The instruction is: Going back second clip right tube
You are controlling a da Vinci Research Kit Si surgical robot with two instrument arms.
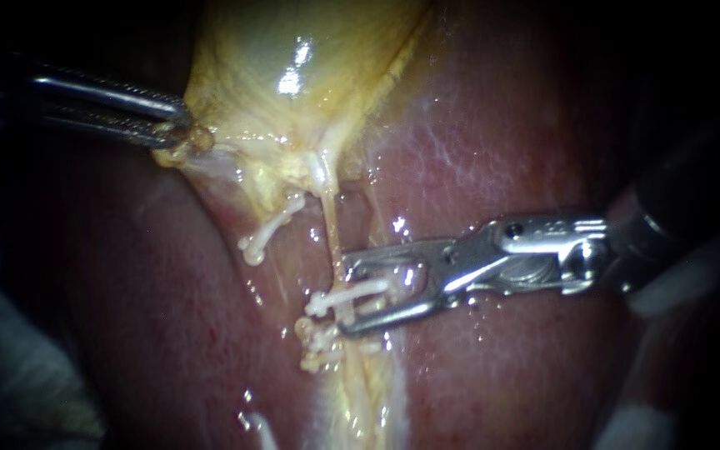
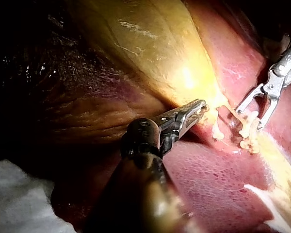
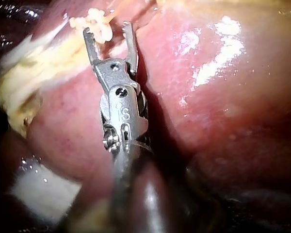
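Note:
My right instrument comes in from the right, its jaws open on either side of a white clip that sits across the thin yellow right tube. Neither jaw visibly presses the clip. Just below it, a second white clip is on the same tube. Another clip lies on the left tube. My left instrument is shut on the lower edge of the yellow gallbladder, holding it taut. The right wrist view shows the open jaws around the clips.
Red liver surrounds the tubes on both sides. In the left wrist view my left instrument grips the gallbladder, with the right instrument ahead of it. White gauze lies beside the right shaft.

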